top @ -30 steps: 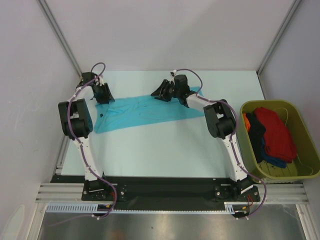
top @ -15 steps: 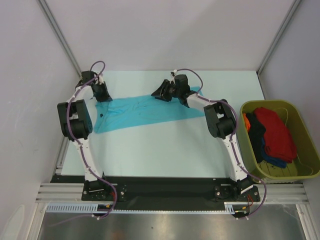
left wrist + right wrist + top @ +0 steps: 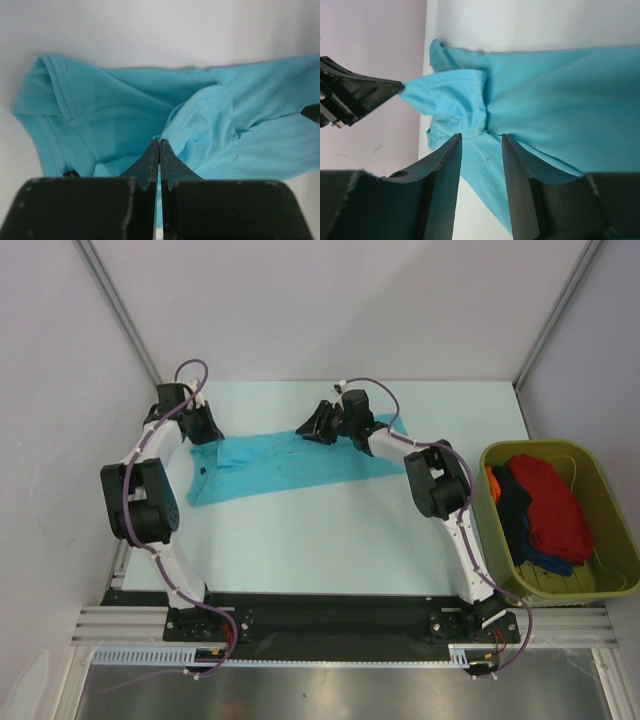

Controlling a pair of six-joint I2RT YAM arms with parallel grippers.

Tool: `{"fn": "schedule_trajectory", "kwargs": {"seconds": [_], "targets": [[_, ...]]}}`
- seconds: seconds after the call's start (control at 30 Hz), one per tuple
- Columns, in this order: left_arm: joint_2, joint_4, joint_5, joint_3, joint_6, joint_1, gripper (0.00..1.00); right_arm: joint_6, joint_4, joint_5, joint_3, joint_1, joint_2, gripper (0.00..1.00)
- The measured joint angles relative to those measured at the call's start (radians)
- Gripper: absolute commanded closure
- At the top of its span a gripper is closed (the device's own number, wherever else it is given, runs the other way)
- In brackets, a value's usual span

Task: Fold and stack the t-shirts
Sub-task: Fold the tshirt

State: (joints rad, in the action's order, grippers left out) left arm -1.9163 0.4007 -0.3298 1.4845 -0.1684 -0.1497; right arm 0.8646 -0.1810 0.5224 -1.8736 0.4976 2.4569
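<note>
A turquoise t-shirt (image 3: 290,465) lies spread and wrinkled across the far part of the table. My left gripper (image 3: 207,433) is at its left end, shut, with a raised fold of the turquoise cloth (image 3: 200,120) pinched at its fingertips (image 3: 159,142). My right gripper (image 3: 308,430) is over the shirt's upper middle. It is open, its jaws hovering above the shirt (image 3: 470,100) with nothing between them. The left gripper (image 3: 355,97) shows in the right wrist view with cloth drawn to its tip. Red (image 3: 550,505), dark blue (image 3: 515,505) and orange (image 3: 492,480) shirts lie heaped in the tub.
An olive-green plastic tub (image 3: 560,447) stands at the table's right edge, beside the right arm. Grey walls close in the table at the back and both sides. The pale table surface (image 3: 330,540) shows in front of the shirt.
My left arm has risen and its gripper has drawn a fold of the shirt up with it. My right gripper has shifted slightly left over the shirt.
</note>
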Motion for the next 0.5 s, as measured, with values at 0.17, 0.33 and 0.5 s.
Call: {"fn": "schedule_trajectory", "kwargs": {"seconds": [0.17,0.33,0.5], "targets": [[0.058,-0.005,-0.014,-0.106,-0.007,0.009,0.99,0.004,0.000,0.002,-0.019,0.019,0.000,0.57],[0.134,-0.027,-0.016,-0.208,-0.014,0.031,0.98,0.006,0.011,0.014,-0.058,0.038,0.006,0.51],[0.219,-0.051,-0.015,-0.310,-0.024,0.037,0.98,-0.008,0.023,0.037,-0.201,0.054,0.079,0.45]]}}
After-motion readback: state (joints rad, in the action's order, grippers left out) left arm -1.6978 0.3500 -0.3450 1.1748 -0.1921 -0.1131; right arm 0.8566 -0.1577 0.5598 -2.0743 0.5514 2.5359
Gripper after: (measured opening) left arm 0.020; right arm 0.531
